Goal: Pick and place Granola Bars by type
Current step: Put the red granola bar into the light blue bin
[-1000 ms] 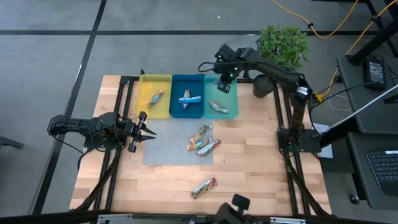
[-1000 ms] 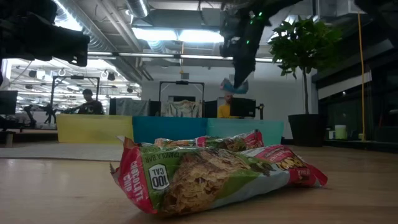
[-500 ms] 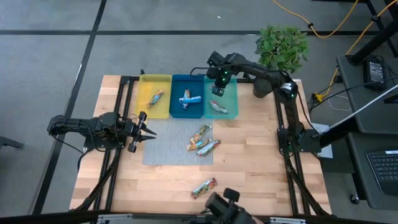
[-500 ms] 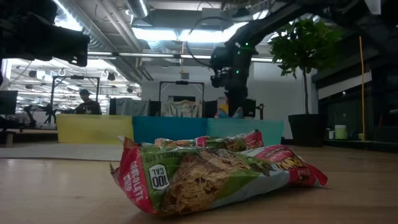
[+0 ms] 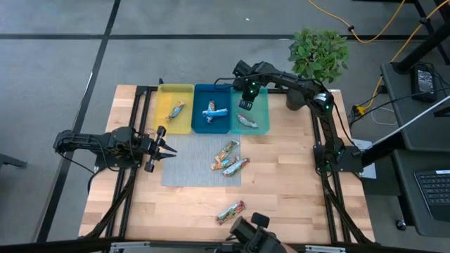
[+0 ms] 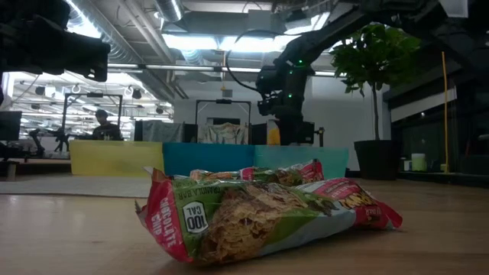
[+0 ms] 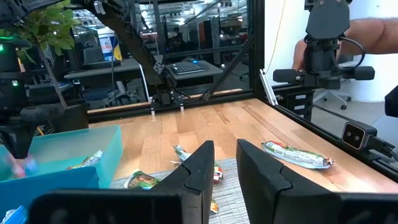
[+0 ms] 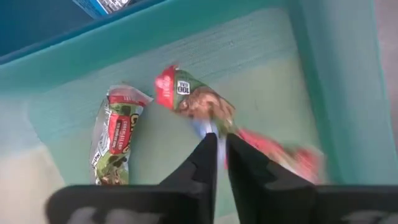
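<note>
My right gripper (image 5: 245, 100) is low over the teal tray (image 5: 261, 105), opening around a red-and-green granola bar (image 8: 193, 99). A second bar of that kind (image 8: 115, 140) lies flat on the tray floor beside it. Blue bars (image 5: 215, 112) lie in the blue tray and one tan bar (image 5: 176, 110) lies in the yellow tray. Three bars (image 5: 228, 158) lie on the grey mat and one (image 5: 230, 212) lies near the front edge. My left gripper (image 5: 169, 149) waits nearly closed and empty at the mat's left edge. My right gripper has the bar near its middle (image 8: 210, 123) between its two fingers, from above, pointing down, with the fingers across the bar. The bar's ends stick out on both sides. Whether it touches the tray floor I cannot tell.
The three trays stand side by side at the table's far edge. A potted plant (image 5: 320, 53) stands at the far right corner. The bar near the front edge fills the low view (image 6: 260, 218). People sit in the room behind the table (image 6: 103, 126).
My right gripper has gone down into the teal tray and a little toward the table's left with the bar, then held still. It is now opening.
</note>
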